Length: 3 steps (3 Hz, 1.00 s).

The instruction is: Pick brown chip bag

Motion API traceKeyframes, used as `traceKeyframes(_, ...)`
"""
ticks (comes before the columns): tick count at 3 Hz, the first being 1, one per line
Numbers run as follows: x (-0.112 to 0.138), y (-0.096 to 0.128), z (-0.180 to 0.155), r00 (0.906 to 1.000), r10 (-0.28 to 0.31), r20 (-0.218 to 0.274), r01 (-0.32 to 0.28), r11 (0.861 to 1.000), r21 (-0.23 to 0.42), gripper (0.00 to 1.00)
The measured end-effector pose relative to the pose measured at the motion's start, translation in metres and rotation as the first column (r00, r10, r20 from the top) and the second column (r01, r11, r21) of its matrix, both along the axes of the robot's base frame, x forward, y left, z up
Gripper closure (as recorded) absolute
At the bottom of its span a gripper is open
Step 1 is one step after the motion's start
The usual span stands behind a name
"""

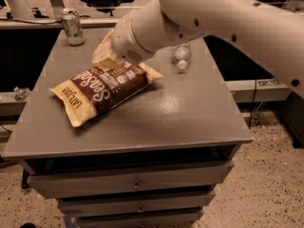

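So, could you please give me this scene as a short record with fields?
target: brown chip bag, lettered side up, near end resting on the cabinet top
arm end: gripper over the bag's middle, fingers showing beyond the wrist
surface: grey drawer cabinet
other items: soda can at the far left corner; clear plastic bottle partly behind the arm

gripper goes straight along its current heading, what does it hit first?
The chip bag. The gripper is over the bag's middle, pointing down-left towards it. It may or may not be touching the bag now; depth is unclear, though the fingers show beyond the wrist.
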<state>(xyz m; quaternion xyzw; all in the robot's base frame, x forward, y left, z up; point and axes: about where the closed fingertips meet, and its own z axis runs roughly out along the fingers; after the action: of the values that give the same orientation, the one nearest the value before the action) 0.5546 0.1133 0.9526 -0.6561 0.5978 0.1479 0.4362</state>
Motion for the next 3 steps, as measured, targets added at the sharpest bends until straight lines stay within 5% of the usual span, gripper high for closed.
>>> traceKeyframes(1, 0.001, 0.0, 0.02, 0.9998, 0.003, 0.017, -0.003, 1.0, 0.01, 0.82)
traceKeyframes(3, -0.012, -0.025, -0.02, 0.9996, 0.024, -0.013, -0.025, 0.998, -0.065, 0.35)
